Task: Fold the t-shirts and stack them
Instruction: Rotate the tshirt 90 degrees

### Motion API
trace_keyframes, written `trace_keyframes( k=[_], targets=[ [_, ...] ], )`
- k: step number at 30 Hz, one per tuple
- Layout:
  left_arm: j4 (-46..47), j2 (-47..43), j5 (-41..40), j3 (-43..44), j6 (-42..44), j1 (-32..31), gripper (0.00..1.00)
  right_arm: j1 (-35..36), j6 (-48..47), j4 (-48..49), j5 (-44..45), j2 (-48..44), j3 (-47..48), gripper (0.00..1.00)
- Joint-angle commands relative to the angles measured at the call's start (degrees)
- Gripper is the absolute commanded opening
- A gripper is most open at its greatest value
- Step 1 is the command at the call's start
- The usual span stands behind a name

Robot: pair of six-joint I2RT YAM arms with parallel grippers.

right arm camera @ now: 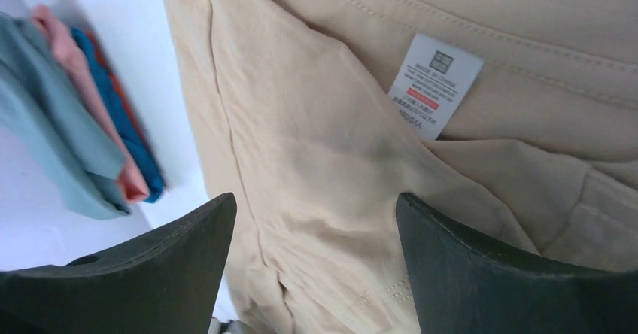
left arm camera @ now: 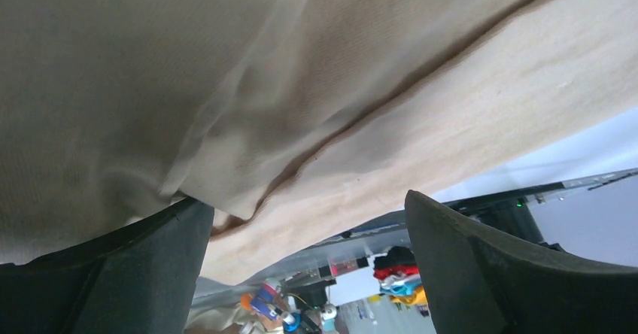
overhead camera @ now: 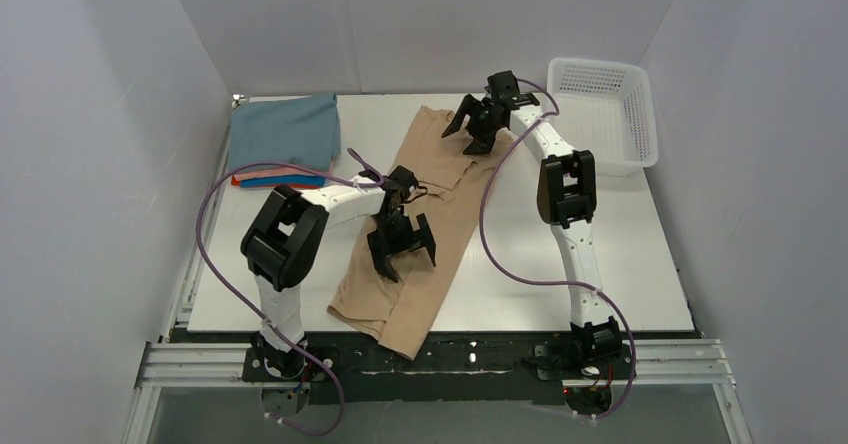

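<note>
Shirt in play: tan t-shirt (overhead camera: 447, 199), already narrowed to a long strip, lying flat on the table (overhead camera: 620, 264).
Long axis: runs far to near on a slight slant, collar end far and centre, hem end near and a bit left. The hem reaches the table's near edge and looks to lap over it.
Left gripper (overhead camera: 408, 261): hovers right over the near half of the strip, jaws spread wide, nothing pinched. Its wrist view is filled with cloth just under the fingers, and a fold edge sits close by one of them.
Right gripper (overhead camera: 462, 140): over the collar end, jaws also wide apart and empty. Its wrist view has the white neck label (right arm camera: 435, 84) just beyond the fingers.
Who's nearer what: left has the hem end, right has the collar end. My guess for the next move is a crosswise fold, one end carried along the strip's axis onto the other.
Done pile: stack of folded shirts (overhead camera: 283, 144) at the far left, grey-blue on top, with salmon, blue and orange-red edges peeking out below. It's apart from the strip, with white table between.
Room: bare table right of the strip, up to the basket (overhead camera: 600, 63) at far right.
Watch out: dragging toward me could pull the hem off the edge, so I'd fold away from it.
</note>
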Motion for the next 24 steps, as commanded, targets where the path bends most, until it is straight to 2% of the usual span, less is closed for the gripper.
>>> trace_keyframes(
  k=[1, 8, 15, 19, 24],
  targets=[
    [4.06, 5.47, 2.52, 2.77, -2.69, -2.3, 0.98, -0.78, 5.04, 8.78, -3.61, 6.67, 6.52, 0.87],
    [8.74, 11.47, 4.86, 9.0, -6.23, -4.41, 0.98, -1.07, 5.97, 15.26, -3.08, 9.51, 9.18, 0.87],
    [12.64, 13.69, 6.08, 12.61, -10.05, -6.79, 0.98, -1.41, 3.53, 14.65, -2.94, 8.84, 10.78, 0.87],
    [7.76, 8.06, 5.11, 11.97, -6.23, -8.43, 0.98, -2.23, -2.54, 9.35, 0.11, 4.05, 10.75, 0.89],
    [0.79, -4.41, 1.69, 7.06, -0.05, -10.23, 0.98, -3.77, -8.74, 6.11, 5.1, -6.11, 9.93, 0.91]
  ],
)
